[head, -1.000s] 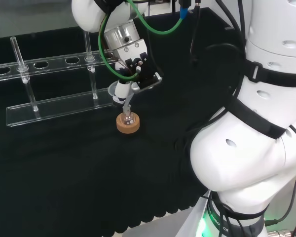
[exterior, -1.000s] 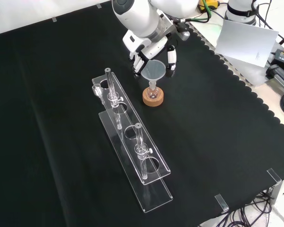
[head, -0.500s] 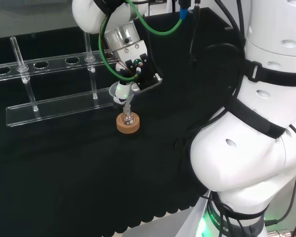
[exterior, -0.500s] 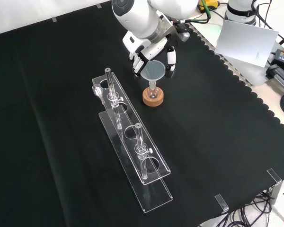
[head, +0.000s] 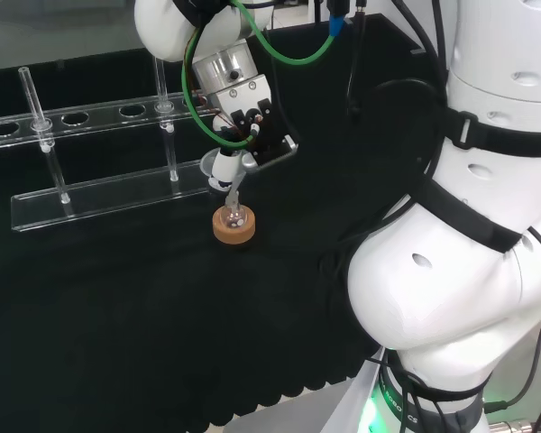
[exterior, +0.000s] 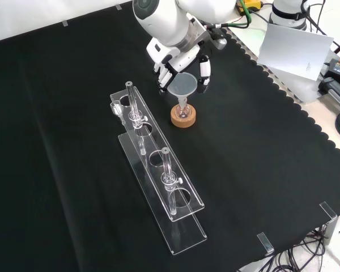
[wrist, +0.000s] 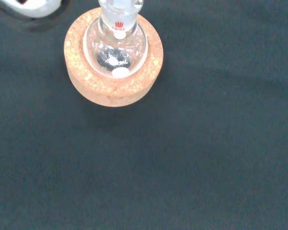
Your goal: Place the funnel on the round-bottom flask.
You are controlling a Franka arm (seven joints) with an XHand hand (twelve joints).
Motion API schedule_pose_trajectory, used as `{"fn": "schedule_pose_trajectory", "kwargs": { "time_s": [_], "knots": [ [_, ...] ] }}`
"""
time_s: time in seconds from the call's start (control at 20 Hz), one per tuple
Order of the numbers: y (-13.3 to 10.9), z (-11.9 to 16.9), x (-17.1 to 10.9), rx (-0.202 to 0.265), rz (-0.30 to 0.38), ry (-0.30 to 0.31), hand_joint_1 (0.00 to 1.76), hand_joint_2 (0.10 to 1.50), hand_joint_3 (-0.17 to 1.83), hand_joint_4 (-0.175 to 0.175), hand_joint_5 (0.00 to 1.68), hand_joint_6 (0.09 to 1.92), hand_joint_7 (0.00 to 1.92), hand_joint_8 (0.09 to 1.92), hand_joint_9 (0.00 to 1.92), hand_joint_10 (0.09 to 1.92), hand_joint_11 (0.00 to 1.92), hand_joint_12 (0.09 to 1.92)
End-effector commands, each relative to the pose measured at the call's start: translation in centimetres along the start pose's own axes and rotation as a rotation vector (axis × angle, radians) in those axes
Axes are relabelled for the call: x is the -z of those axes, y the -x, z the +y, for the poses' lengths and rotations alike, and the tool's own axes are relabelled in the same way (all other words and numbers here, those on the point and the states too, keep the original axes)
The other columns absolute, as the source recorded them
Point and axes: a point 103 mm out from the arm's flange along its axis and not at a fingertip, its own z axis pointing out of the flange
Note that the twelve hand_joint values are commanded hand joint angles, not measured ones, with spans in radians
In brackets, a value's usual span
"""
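Over the last second very little has shifted: the robot hand (exterior: 184,63) stays in the same spot above the cork ring stand (exterior: 183,118), its fingers (exterior: 204,72) still curled down on either side of the clear plastic funnel (exterior: 182,86) and pinching its wide rim, with at most a slight settling of the wrist in the head view. In the front view the funnel's cone sits directly above the small clear glass round-bottom flask (exterior: 183,111), and its narrow stem runs down to the flask's neck; whether the stem tip is already inside the neck or merely at its mouth cannot be told from here. The head view shows the same stack, the funnel (head: 218,168) held just over the flask (head: 234,216) on its cork ring (head: 233,226), with the stem leaning a little from upright. The wrist view looks down on the flask's bulb (wrist: 115,48) seated in the cork ring (wrist: 114,55). The flask stands near the middle of the black-clothed tabletop (exterior: 260,170), just beside the far end of the clear acrylic test-tube rack (exterior: 158,187). The stillness suggests that lowering is finished or nearly so, and that what remains is to let go of the rim and lift away without tipping the funnel or dragging the light flask off its ring.
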Motion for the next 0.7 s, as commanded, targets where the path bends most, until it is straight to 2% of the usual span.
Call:
{"fn": "schedule_pose_trajectory", "kwargs": {
  "time_s": [0.05, 0.7],
  "knots": [
    [0.26, 0.05, -0.19, -0.002, -0.002, -0.015, 0.76, 0.66, 0.55, -0.053, 0.37, 0.59, 0.46, 0.82, 0.77, 0.61, 0.5, 1.28],
    [0.69, -0.12, -0.6, 0.02, 0.031, -0.026, 0.69, 0.66, 0.51, -0.068, 0.33, 0.4, 0.33, 0.81, 0.67, 0.66, 0.44, 1.31]
  ]
}}
